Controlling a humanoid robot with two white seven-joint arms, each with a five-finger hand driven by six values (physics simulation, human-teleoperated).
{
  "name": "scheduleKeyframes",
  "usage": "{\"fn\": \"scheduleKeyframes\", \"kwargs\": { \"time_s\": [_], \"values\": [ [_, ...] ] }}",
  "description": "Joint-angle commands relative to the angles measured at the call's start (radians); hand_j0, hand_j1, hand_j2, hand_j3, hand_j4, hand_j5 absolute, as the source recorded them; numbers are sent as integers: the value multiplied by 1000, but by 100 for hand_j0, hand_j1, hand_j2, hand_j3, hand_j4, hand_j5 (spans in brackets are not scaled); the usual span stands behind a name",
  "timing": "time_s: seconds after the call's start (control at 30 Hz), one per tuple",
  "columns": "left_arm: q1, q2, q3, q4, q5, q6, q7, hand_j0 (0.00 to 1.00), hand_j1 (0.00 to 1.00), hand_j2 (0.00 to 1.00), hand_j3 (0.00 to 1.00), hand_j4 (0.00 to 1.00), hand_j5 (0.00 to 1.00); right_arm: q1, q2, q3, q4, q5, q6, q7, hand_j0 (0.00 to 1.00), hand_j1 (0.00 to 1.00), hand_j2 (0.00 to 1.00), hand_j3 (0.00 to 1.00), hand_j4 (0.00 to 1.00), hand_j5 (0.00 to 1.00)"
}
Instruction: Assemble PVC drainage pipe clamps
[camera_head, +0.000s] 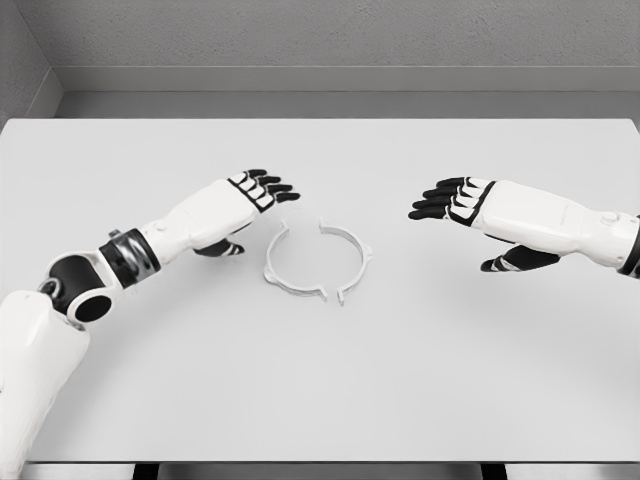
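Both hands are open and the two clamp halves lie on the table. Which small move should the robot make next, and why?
Probably lower the left hand onto the left clamp half and grasp it. Both hands hold nothing; the right hand is farther from the right clamp half. The two halves lie on the table facing each other, with gaps at their ends, not yet joined.

A bare test room, more lab than workshop: a plain white worktop (320, 400) fills the near view, and behind its far edge a grey floor strip (340, 104) meets a rough grey plaster wall (340, 30) with a pale skirting band (340, 78); everything has the flat, clean look of a simulator render
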Motion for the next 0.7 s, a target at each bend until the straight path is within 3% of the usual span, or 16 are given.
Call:
{"fn": "scheduleKeyframes", "kwargs": {
  "time_s": [0.0, 0.17, 0.33, 0.67],
  "values": [
    [-6, -5, -4, 40, 3, 1, 1, 100, 100, 100, 100, 100, 100, 0, -2, -1, 0, -7, 3, 1, 100, 100, 100, 100, 100, 100],
    [-49, -28, -22, 86, -14, 1, 1, 100, 100, 100, 100, 100, 100, 0, 3, 5, 0, -6, 3, 2, 100, 100, 100, 100, 100, 100],
    [-51, -47, -70, 73, -12, 1, 1, 100, 100, 100, 100, 100, 100, 0, 1, 4, -2, -6, 3, 2, 100, 100, 100, 100, 100, 100],
    [-49, -84, -71, 70, -20, 1, 1, 100, 100, 100, 100, 100, 100, 0, 1, 5, -2, -6, 3, 2, 100, 100, 100, 100, 100, 100]
  ]
}}
